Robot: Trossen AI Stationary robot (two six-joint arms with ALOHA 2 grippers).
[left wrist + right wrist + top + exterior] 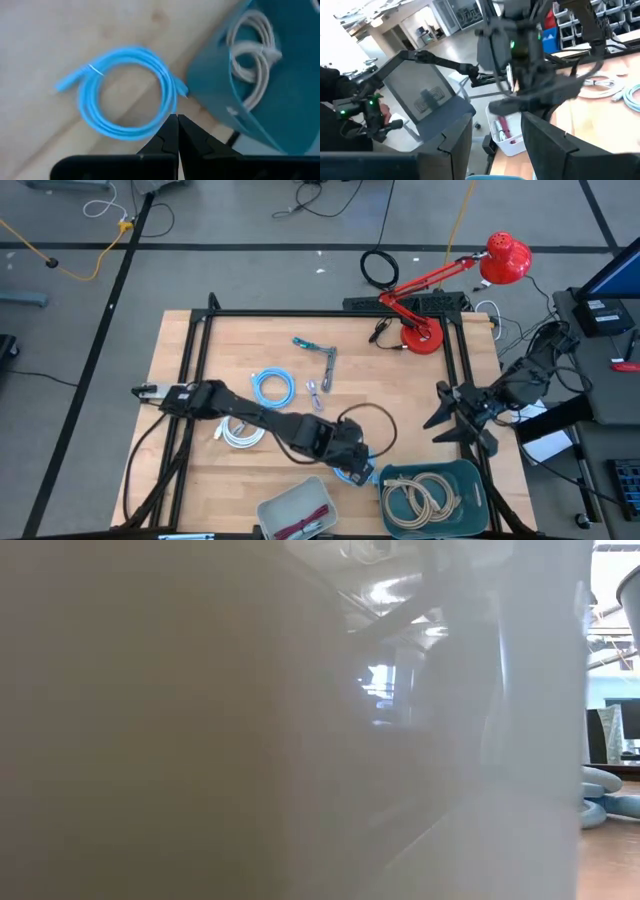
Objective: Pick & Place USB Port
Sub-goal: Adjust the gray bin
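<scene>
My left gripper (352,468) is shut near the table's front, just left of the teal bin (470,480). In the left wrist view its tips (177,120) stand over the rim of a bright blue cable coil (125,95) that lies flat on the wood beside the bin wall (210,95). Beige cable coils (420,498) lie in the bin. Small connector pieces (318,368) lie at the table's middle; which one is the USB port I cannot tell. My right gripper (438,408) hangs open and empty at the table's right edge.
A grey bin (295,510) holding a red item stands at the front, and it blocks the low view. A pale blue coil (272,388) and a white coil (240,432) lie mid-table. A red desk lamp (420,335) stands at the back right.
</scene>
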